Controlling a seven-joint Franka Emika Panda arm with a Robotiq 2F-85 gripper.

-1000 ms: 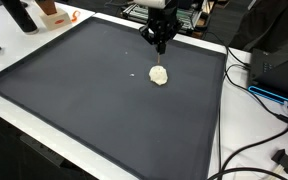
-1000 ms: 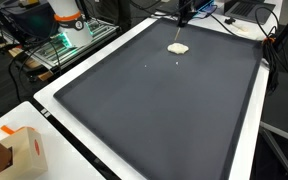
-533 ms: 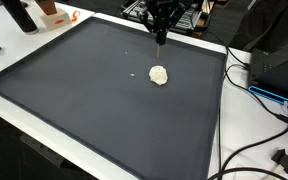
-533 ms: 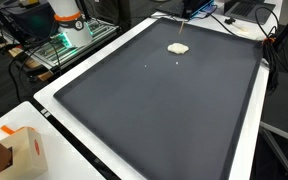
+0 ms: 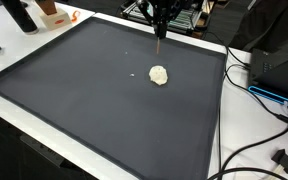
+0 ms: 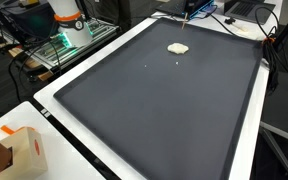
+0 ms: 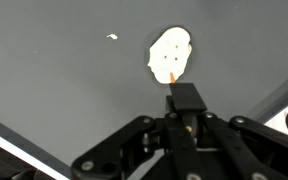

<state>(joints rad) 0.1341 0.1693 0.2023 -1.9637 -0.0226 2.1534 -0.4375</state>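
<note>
A white crumpled lump (image 5: pixel 159 75) lies on a dark grey mat (image 5: pixel 74 95) toward its far edge; it also shows in the other exterior view (image 6: pixel 178 47) and in the wrist view (image 7: pixel 170 54). My gripper (image 5: pixel 160 30) hangs above and behind the lump, apart from it. Its fingers (image 7: pixel 184 100) are shut on a thin orange-tipped stick (image 7: pixel 171 75) that points down toward the lump. In the exterior view the gripper (image 6: pixel 188 12) is near the mat's far edge. A small white speck (image 7: pixel 112 37) lies near the lump.
The mat (image 6: pixel 154 110) lies on a white table. A black box with cables (image 5: pixel 279 65) stands to one side. An orange and white carton (image 6: pixel 14 150) sits at a far corner. A black bottle (image 5: pixel 19 15) and clutter stand along the far edge.
The gripper has risen from just above the lump. The lump has not moved.
</note>
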